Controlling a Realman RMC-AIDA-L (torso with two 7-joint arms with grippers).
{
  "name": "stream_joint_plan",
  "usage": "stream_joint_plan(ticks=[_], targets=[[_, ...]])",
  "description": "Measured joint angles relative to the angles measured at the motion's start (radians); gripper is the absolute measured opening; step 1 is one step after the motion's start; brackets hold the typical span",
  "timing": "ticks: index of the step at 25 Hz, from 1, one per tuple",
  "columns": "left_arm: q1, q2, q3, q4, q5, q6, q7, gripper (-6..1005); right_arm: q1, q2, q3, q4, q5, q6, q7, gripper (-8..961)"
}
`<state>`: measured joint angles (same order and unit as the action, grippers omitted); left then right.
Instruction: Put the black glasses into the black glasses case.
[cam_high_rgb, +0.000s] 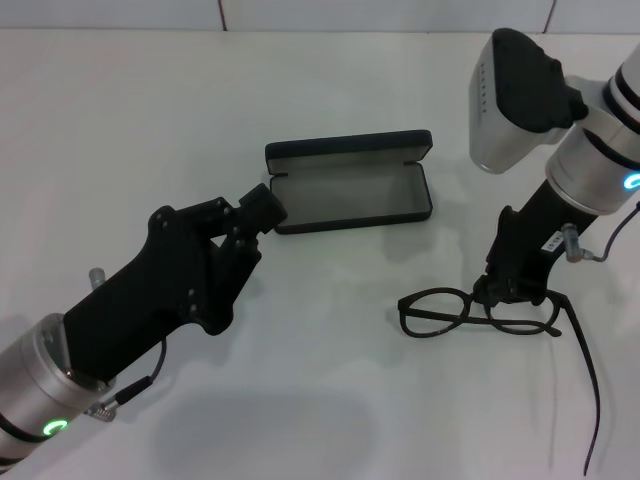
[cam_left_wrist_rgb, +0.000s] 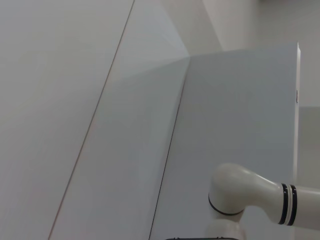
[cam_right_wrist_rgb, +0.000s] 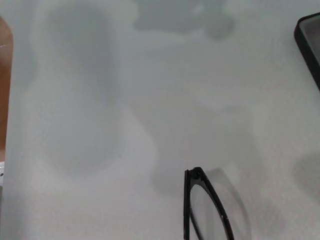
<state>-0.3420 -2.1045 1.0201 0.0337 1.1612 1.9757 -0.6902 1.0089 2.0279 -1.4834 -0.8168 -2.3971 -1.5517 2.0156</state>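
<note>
On the white table, the black glasses case lies open, unfilled. Right hand grasps the black glasses; left hand clenched beside the case.

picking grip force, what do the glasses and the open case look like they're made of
Black glasses: probably plastic, a thin matte black frame with clear lenses. Black glasses case: looks like a rigid shell with a dull black outside and a grey, apparently fabric lining. The right tool is at the frame.
</note>
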Motion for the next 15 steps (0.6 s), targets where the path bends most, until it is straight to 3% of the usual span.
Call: stream_joint_plan(ticks=[7, 15], targets=[[0.001, 0.001, 0.000, 0.000, 0.000, 0.000, 0.000, 43, -0.070, -0.001, 0.003, -0.116, 0.014, 0.021, 0.005, 35], [-0.006, 0.007, -0.002, 0.014, -0.008, 0.007, -0.003, 43, -0.204, -0.005, 0.142, -0.301, 0.042, 0.012, 0.042, 34]])
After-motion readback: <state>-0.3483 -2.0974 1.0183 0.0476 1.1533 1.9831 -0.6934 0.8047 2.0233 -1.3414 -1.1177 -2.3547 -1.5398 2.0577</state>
